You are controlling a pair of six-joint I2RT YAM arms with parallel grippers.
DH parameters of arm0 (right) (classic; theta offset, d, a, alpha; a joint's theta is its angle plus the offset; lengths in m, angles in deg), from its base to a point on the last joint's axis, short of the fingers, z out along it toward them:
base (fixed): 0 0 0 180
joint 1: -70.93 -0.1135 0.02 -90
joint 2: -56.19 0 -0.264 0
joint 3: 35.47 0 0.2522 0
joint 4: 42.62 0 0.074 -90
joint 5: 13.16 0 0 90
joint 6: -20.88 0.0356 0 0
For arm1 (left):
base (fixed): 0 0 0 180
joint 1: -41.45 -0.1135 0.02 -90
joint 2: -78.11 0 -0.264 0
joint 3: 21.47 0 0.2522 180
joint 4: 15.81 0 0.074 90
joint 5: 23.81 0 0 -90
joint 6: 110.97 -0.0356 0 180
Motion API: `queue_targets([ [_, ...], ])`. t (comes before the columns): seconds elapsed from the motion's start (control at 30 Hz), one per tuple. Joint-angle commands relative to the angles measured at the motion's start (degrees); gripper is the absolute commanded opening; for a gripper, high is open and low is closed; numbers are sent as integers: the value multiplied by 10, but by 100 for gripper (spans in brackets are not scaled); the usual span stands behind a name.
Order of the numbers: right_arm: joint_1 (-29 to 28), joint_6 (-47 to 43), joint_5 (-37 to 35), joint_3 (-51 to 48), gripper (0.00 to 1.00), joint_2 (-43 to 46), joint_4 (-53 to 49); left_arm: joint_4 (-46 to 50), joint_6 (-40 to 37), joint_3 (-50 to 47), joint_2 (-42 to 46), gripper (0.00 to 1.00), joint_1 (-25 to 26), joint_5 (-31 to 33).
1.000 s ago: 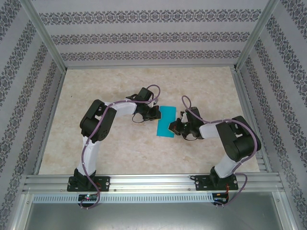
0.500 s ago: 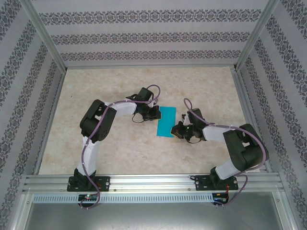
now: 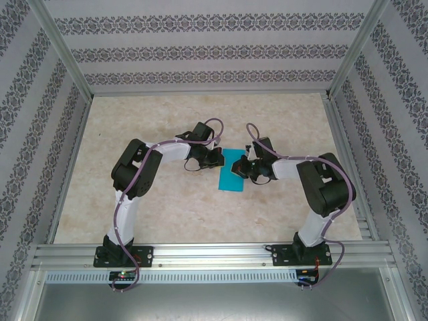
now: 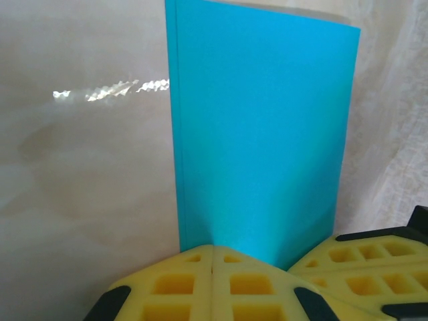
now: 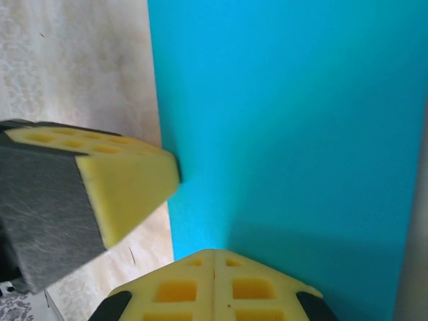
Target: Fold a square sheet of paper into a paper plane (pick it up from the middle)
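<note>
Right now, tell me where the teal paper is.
Top view: the teal paper lies flat mid-table, left fingers at its left edge, right fingers over its right half.

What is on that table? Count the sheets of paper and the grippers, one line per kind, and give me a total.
Teal sheet of paper: 1
Grippers: 2, the left gripper and the right gripper, both shut with their tips at the paper
Total: 3

Teal sheet of paper point(image 3: 233, 172), folded rectangular, lies flat.
</note>
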Motion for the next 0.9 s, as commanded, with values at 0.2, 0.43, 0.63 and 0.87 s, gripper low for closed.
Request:
queue_targets([
  [0.2,-1,-91,35,-101,4,43,-14,121,-10,-55,-71,0,1,110],
  [0.43,0,-83,28,-163,4,93,-14,121,-10,-54,-71,0,0,110],
  [0.63,-15,-47,4,-161,4,95,5,122,-27,-37,-56,0,0,94],
  [0.87,-113,111,-138,-122,3,93,71,129,-24,17,35,16,-12,81],
])
